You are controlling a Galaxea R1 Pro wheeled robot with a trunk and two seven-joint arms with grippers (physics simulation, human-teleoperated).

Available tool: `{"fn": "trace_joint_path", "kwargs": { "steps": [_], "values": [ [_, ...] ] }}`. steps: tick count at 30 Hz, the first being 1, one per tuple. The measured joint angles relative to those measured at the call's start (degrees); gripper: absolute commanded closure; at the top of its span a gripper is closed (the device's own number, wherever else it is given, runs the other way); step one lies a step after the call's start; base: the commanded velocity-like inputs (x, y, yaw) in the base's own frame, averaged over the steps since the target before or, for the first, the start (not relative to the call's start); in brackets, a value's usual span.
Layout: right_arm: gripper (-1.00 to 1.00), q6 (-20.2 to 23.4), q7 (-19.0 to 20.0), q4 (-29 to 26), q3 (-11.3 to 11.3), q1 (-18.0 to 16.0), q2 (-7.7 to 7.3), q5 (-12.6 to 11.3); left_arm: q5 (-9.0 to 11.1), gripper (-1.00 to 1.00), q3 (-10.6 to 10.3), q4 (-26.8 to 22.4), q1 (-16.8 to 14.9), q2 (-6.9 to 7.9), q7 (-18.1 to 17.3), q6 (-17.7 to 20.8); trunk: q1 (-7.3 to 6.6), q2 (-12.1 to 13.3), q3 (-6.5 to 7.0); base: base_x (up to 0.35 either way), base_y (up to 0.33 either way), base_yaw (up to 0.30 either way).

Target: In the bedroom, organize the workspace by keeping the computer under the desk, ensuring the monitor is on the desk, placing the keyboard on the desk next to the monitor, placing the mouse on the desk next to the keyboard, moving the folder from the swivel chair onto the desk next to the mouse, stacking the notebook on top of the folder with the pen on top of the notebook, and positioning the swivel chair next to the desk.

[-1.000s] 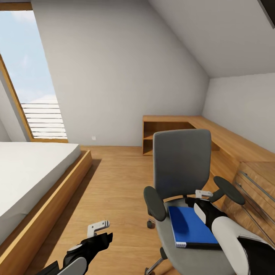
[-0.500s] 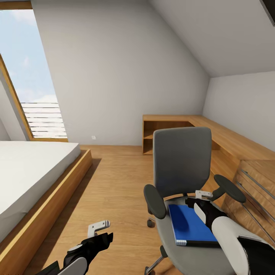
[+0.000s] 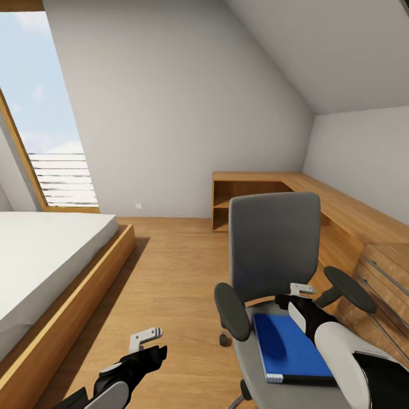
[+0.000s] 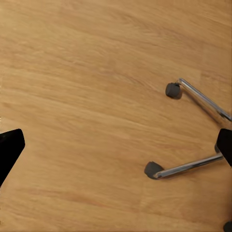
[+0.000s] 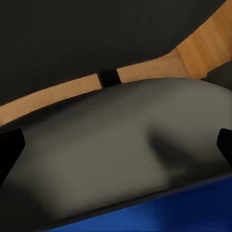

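The grey swivel chair [image 3: 274,238] stands on the oak floor at centre right, its back toward the far wall. The blue folder [image 3: 291,345] lies flat on its seat [image 5: 96,145]. My right gripper [image 3: 301,289] hovers open just above the seat's rear, at the folder's [image 5: 159,212] far edge and close to the backrest. My left gripper [image 3: 146,336] hangs open low over bare floor, left of the chair; its wrist view looks down on the chrome legs [image 4: 195,99] and casters. The desk, computer, monitor, keyboard, mouse, notebook and pen are out of view.
A low bed [image 3: 45,250] in an oak frame fills the left side. An oak shelf bench [image 3: 341,207] runs along the right wall into an oak dresser [image 3: 386,272] with bar handles, just right of the chair. Open floor lies between bed and chair.
The camera has crept slightly forward; the chair and folder sit a little larger and further toward the lower right. Both grippers keep the same pose.
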Motion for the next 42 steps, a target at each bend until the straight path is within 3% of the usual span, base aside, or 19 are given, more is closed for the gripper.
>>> {"fn": "trace_joint_path", "kwargs": {
  "steps": [5,9,14,17,30,38,42],
  "values": [
    [-1.00,0.24,-0.06,0.00,0.06,0.00,0.00,0.02,-0.11,-1.00,0.74,-0.06,0.00,0.11,0.08,-0.50,0.01,0.00,0.00,0.013,0.000,0.000],
    [-1.00,1.24,-0.07,0.00,0.08,0.00,0.00,0.02,-0.11,-1.00,0.84,-0.08,0.00,0.12,0.09,-1.88,0.88,-1.59,-0.71,0.004,0.000,0.000],
    [-1.00,3.41,-0.07,0.00,0.12,0.00,0.00,0.03,-0.08,-1.00,0.64,-0.13,0.00,0.12,0.08,-7.59,1.98,-3.60,-1.61,0.001,0.000,0.000],
    [-1.00,3.49,-0.07,-0.05,0.12,0.00,0.00,0.02,-0.12,-1.00,0.67,-0.16,0.00,0.17,0.20,-8.01,2.64,-4.80,-2.15,0.000,0.000,0.000],
    [-1.00,3.58,-0.13,-0.07,0.16,0.00,0.00,0.07,0.13,-1.00,0.85,0.89,0.00,0.36,0.15,-8.17,2.64,-4.81,-2.15,0.000,0.000,0.000],
    [-1.00,6.51,-0.14,-0.01,0.31,0.00,0.00,0.11,-0.11,-1.00,0.79,1.78,0.00,0.33,0.09,-8.26,2.64,-4.81,-2.15,0.000,0.000,0.000],
    [-1.00,7.63,-0.24,0.00,0.43,0.00,0.00,0.19,-2.40,-1.00,0.61,1.85,0.00,0.30,0.16,-8.28,2.64,-4.81,-2.15,0.000,0.000,0.000]
  ]
}}
